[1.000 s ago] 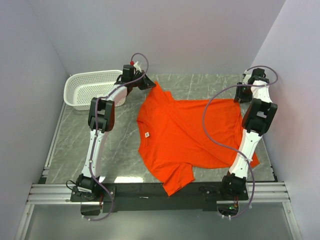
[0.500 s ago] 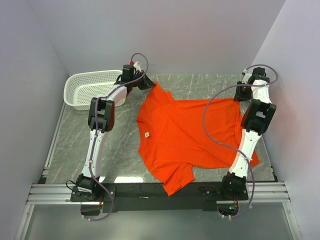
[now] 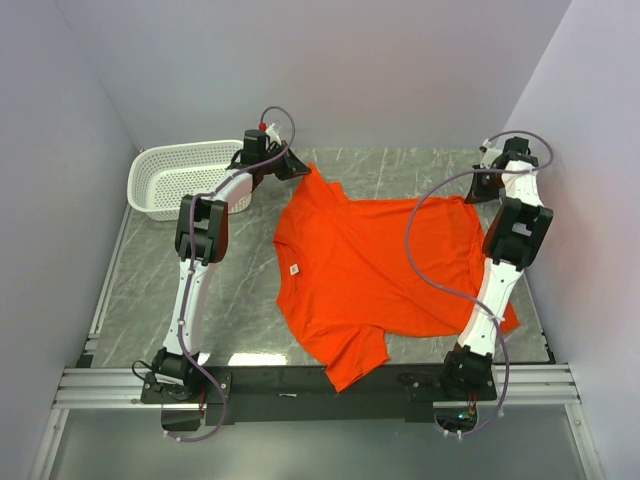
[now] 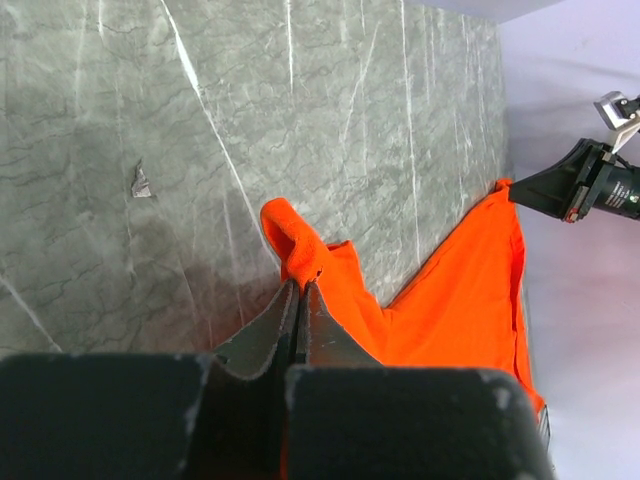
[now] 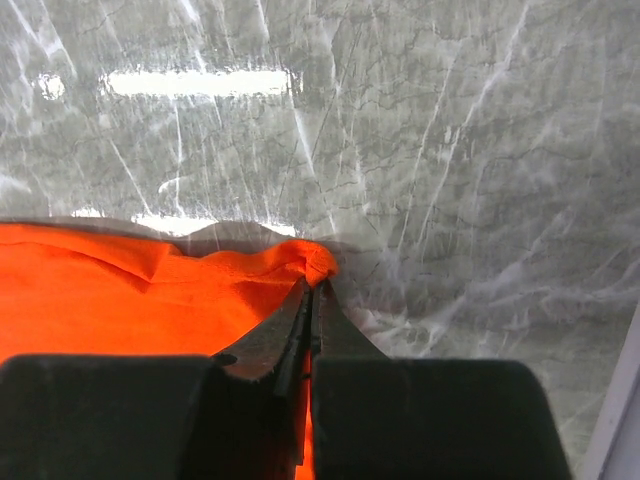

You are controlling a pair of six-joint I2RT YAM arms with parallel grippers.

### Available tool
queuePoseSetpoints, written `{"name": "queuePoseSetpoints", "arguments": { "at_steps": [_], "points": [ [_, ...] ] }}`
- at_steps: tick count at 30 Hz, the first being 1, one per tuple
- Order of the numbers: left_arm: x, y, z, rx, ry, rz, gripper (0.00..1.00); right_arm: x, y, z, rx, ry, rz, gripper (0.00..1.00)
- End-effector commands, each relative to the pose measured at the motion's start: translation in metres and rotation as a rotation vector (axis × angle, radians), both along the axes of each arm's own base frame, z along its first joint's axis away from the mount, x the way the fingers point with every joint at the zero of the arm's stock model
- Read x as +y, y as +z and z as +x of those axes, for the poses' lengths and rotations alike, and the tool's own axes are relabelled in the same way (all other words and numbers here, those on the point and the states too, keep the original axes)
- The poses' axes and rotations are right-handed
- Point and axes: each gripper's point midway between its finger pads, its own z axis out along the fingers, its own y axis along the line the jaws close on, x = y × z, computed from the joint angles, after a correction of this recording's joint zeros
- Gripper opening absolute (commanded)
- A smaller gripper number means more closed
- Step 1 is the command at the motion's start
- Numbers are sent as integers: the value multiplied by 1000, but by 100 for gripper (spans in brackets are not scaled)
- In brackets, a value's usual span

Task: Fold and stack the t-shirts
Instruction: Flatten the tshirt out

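One bright orange-red t-shirt lies spread on the grey marble table, its white neck label facing left. At the far left corner of the cloth, my left gripper is shut on the t-shirt's sleeve tip; its jaws pinch the bunched fabric. At the far right my right gripper is shut on the t-shirt's corner, with the jaws pressed together on the cloth. The other gripper shows at the right edge of the left wrist view.
A white perforated plastic basket stands at the back left beside the left arm. White walls close in on the left, back and right. A near sleeve hangs over the table's front edge onto the black rail.
My right gripper has closed onto the far right corner of the t-shirt and shifted slightly to the left. The left arm and the shirt's lie look unchanged.
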Motion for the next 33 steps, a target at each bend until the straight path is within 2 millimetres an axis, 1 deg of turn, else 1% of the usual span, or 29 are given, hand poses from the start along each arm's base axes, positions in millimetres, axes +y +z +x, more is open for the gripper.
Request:
{"name": "queuePoseSetpoints", "arguments": {
  "at_steps": [1,3,5,6,8,10,11,12,13,14,15,16,17,18,19,20,21,22,23,24,25,26,27,28,29,30,31,32,33],
  "points": [
    [2,59,5,-130,-10,-23,0,-10,27,0,-62,-6,-85,0],
    [10,72,6,-168,2,-5,0,-5,53,0,-135,3,-108,0],
    [18,89,3,-206,15,2,0,8,68,-3,-181,33,-119,0],
    [24,96,2,-227,21,10,0,14,82,-10,-225,41,-134,0],
    [31,114,-7,-257,26,19,0,31,97,-16,-276,67,-139,0],
    [36,120,-15,-276,21,42,0,42,121,-29,-361,74,-156,0],
    [37,136,-21,-298,16,47,0,49,129,-34,-387,73,-155,0],
    [38,137,-26,-301,8,59,0,54,147,-42,-446,75,-162,0],
    [39,143,-30,-309,7,62,0,57,157,-46,-472,74,-159,0],
    [41,161,-36,-339,7,64,0,60,166,-51,-495,79,-157,0],
    [43,162,-42,-341,5,73,0,65,187,-60,-539,87,-164,0],
    [44,186,-50,-381,6,70,0,68,198,-65,-563,93,-165,0],
    [46,192,-54,-395,12,75,0,72,208,-72,-574,100,-165,0],
    [49,197,-60,-403,14,86,0,75,233,-80,-624,107,-179,0],
    [52,223,-70,-450,20,84,0,79,247,-85,-653,120,-180,0],
    [55,235,-75,-470,32,89,0,82,259,-92,-667,123,-181,0],
    [56,245,-82,-491,33,92,0,85,292,-101,-733,128,-202,0],
    [60,276,-95,-546,42,83,0,89,310,-107,-767,138,-208,0],
    [62,291,-103,-571,47,79,0,91,327,-113,-798,140,-216,0],
    [65,307,-111,-600,58,74,0,94,362,-125,-861,140,-238,0],
    [69,339,-129,-658,70,63,0,96,381,-133,-896,136,-251,0],
    [72,357,-139,-689,79,57,0,97,399,-140,-929,131,-264,0],
    [76,375,-147,-721,103,55,0,100,436,-156,-1002,125,-288,0],
    [82,409,-170,-788,120,41,0,98,454,-166,-1036,105,-296,0],
    [86,422,-181,-807,131,41,0,98,472,-175,-1071,95,-308,0],
    [90,442,-194,-850,147,36,0,102,508,-194,-1146,84,-330,0],
    [98,472,-217,-914,181,24,0,99,524,-205,-1177,52,-332,0],
    [104,487,-230,-946,200,21,0,99,541,-216,-1212,37,-338,0],
    [109,510,-247,-997,218,7,0,106,574,-238,-1288,42,-355,0]
  ]
}}
